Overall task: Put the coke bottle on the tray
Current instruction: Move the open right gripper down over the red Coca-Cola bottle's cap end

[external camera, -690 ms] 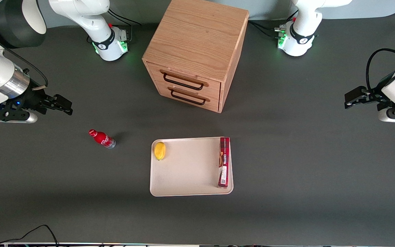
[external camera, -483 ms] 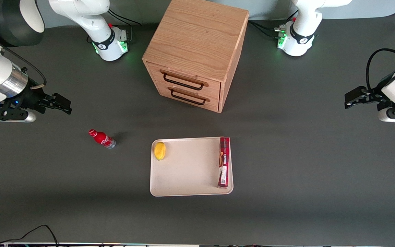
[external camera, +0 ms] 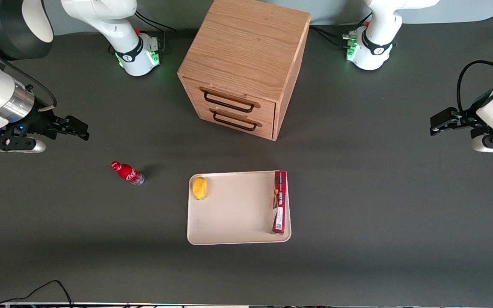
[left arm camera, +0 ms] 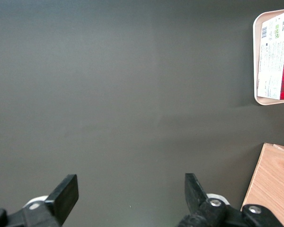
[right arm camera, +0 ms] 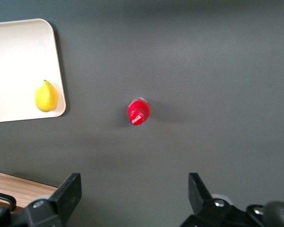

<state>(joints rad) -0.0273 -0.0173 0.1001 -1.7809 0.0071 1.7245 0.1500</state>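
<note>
The coke bottle (external camera: 127,173) stands upright on the dark table, a small red bottle with a red cap, a short way from the tray toward the working arm's end. The wrist camera looks down on the bottle's cap (right arm camera: 138,112). The cream tray (external camera: 233,214) lies in front of the drawer cabinet, nearer the front camera; two tray corners show in the right wrist view. My gripper (external camera: 77,129) hovers above the table, farther from the front camera than the bottle and well apart from it. It is open (right arm camera: 135,189), with nothing between its fingers.
A yellow lemon (external camera: 199,188) sits in a tray corner near the bottle's side. A long red carton (external camera: 279,202) lies along the tray's edge toward the parked arm. A wooden two-drawer cabinet (external camera: 244,64) stands at the table's middle.
My gripper and wrist have drifted slightly toward the working arm's end of the table. The bottle, tray, lemon and carton have not moved.
</note>
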